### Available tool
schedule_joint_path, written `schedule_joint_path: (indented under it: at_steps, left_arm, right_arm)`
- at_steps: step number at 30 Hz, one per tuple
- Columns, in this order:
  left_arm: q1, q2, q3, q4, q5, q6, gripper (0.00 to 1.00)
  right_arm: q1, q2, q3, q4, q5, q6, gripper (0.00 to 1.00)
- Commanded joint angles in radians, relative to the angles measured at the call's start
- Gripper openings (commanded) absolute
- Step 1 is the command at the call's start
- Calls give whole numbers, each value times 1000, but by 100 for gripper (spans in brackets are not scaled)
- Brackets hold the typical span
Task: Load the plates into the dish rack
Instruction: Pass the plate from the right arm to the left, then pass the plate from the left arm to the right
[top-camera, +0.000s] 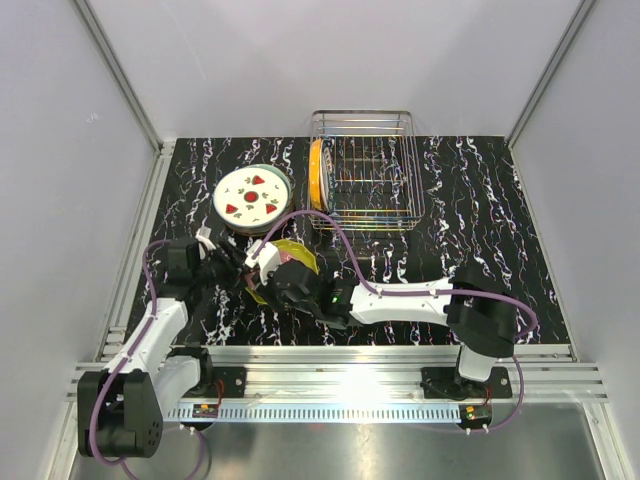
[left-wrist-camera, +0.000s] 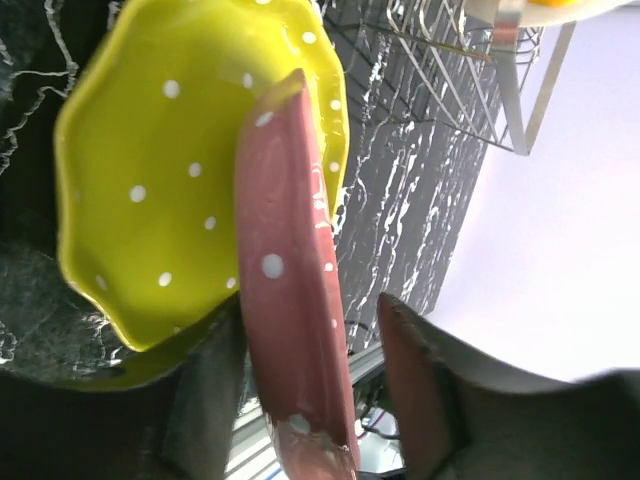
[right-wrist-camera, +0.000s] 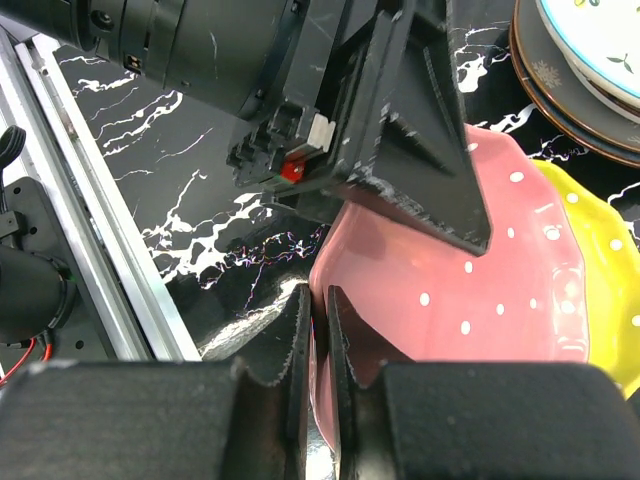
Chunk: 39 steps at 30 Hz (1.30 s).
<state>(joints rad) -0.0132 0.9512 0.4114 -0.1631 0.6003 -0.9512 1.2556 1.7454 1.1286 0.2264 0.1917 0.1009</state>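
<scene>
- Under inspection: pink plate (right-wrist-camera: 450, 300), scalloped rim, white dots.
- Located at the near left of the worktop (top-camera: 480, 230), overlapping a yellow plate (left-wrist-camera: 150, 200) of the same pattern. Just in front of the stack of other plates (top-camera: 253, 197) and close to the dish rack (top-camera: 412, 170).
- Cannot tell whether lifted clear or resting on the yellow plate.
- Judged glazed ceramic: stiff, no give, moderately heavy for a pinch hold, slick on both faces, prone to chipping or shattering if dropped or knocked against wire.
- Best taken at the rim, one finger on each face, seated well inside the scallops rather than on a crest. Likely to swing about a shallow pinch.
- Right jaws: closed on the near rim of the pink plate, a finger on each face, no gap showing in the right wrist view.
- Left jaws: set astride another part of the same rim, with the plate edge-on between them in the left wrist view. One finger close against one face, a clear gap at the other, so apart and not clamped.
- Both holds on one plate, so twisting load on the rim is probable if the arms pull unevenly.
- Rack noted with one orange plate (top-camera: 317, 172) upright at its left end. No plates apparent among the dividers to the right, as far as the top view shows.
- Next placement judged to need the plate turned on edge and lowered between dividers without striking the wire.
</scene>
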Motion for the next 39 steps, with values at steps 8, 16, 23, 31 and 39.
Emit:
schedule_joint_path:
  at_steps: [8,16,23,31,39]
  left_arm:
    - [-8,-35,72,-99,35,94,27]
    - [-8,-66,135,-188,-13,155,6]
    - [-8,-68,176,-199,-25,149,4]
    - [-8,-63,234,-184,-24,95,5]
    - [-8,-71,290,-181,-59,26,6]
  right_arm:
    - [-4,-53,56,39,58,-44,2]
    - [-5,-104,51,-22,98,-76,29]
    - [-4,-202,22,-79,118,-84,50]
    - [-2,-282,-59,-114,141,-53,65]
    - [60,-251,-107,-50,208,-85,84]
